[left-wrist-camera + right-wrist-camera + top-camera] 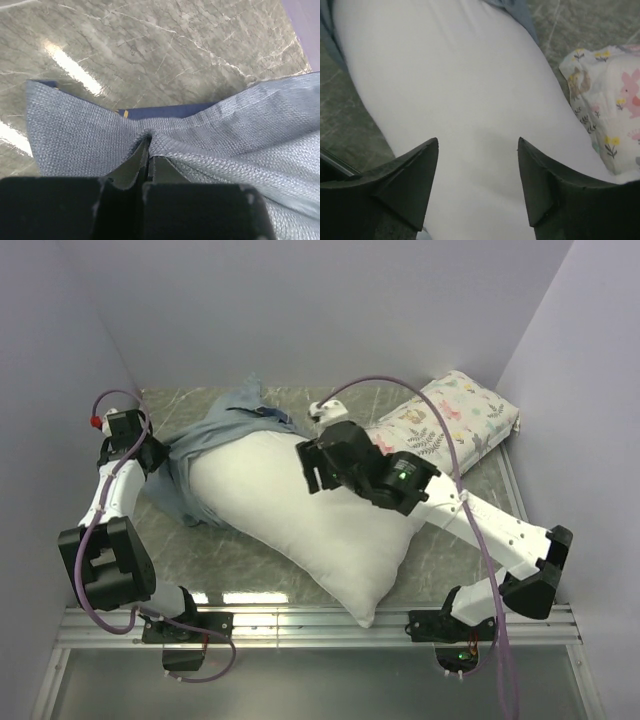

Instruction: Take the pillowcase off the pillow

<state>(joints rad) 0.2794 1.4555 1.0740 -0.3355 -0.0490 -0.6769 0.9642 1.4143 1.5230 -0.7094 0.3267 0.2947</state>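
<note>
Grey-blue cloth is bunched at the far-left end of the white pillow (300,520): the pillowcase (215,435), turned inside out, covers only that end while the rest lies bare across the table (215,560). My left gripper (147,150) is clamped on a fold of the cloth; my right gripper (477,142) hangs spread wide above the pillow's middle, holding nothing. I'd press the right one down to pin the pillow, then draw the left away leftward, low and steady, so the cloth slides off rather than dragging the pillow along.
</note>
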